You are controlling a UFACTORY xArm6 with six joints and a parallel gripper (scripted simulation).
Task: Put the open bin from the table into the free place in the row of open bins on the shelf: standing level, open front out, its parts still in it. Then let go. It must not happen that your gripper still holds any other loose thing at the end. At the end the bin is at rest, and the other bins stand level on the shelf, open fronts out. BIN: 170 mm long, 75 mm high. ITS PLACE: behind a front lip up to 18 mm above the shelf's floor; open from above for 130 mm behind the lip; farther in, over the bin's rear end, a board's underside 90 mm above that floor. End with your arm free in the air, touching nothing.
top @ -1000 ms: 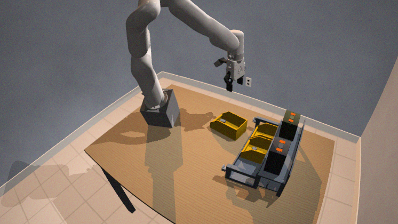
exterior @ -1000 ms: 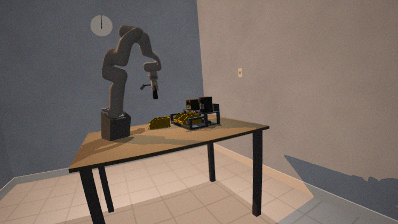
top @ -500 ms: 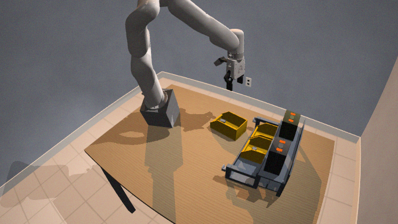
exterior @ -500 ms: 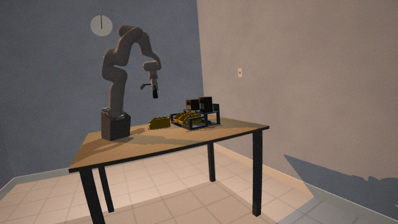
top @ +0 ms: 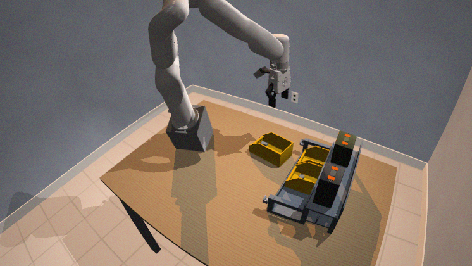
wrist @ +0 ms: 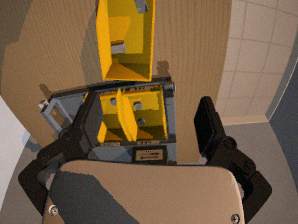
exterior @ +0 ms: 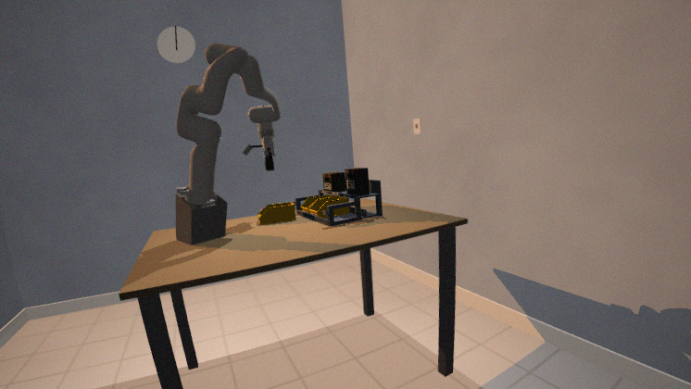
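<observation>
Jaws spread wide and grasping nothing, hanging high above the worktop (top: 198,211) from the arm (top: 171,66), pointing down. Yellow bin (top: 271,148) rests on the worktop near its far edge, between the arm's base (top: 204,132) and the shelf (top: 350,185), just beside the shelf and apart from it, small grey parts inside. Two more yellow bins (top: 307,168) stand side by side on the shelf; the slot at its near end is free. Two dark boxes (top: 333,175) sit on the upper board.
</observation>
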